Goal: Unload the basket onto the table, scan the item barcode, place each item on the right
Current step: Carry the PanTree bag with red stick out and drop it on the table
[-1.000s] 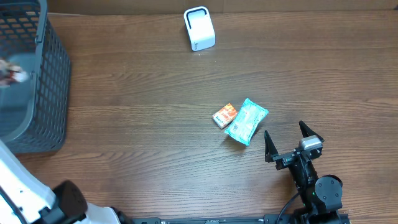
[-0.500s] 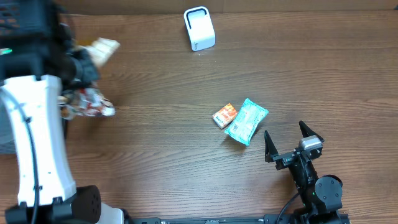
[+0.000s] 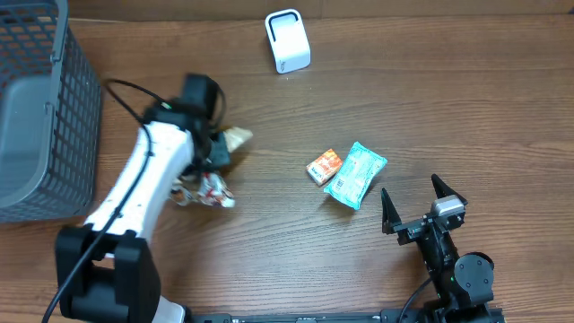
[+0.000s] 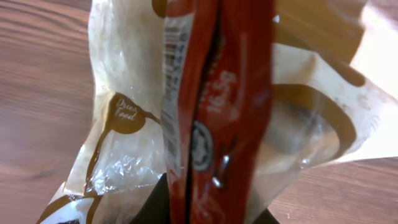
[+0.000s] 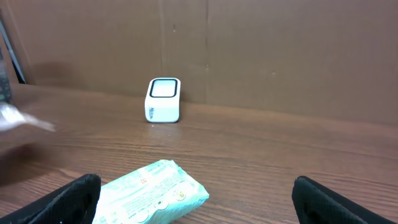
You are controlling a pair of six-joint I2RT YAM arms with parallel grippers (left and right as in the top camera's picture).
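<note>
My left arm (image 3: 134, 193) reaches diagonally out over the table. The scanner (image 3: 287, 41) stands well ahead of it, to the right. My left gripper (image 3: 211, 152) is pinched tight on the snack packet (image 4: 217, 106). The packet's long axis runs straight out from the jaws, edge-on, with the barcode (image 4: 171, 56) on its left face. My right gripper (image 3: 411, 190) rests spread wide, holding nothing.

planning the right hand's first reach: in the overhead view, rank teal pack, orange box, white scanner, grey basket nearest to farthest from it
From the right hand:
1. teal pack, just left of it
2. orange box, left of the pack
3. white scanner, far edge
4. grey basket, far left
</note>
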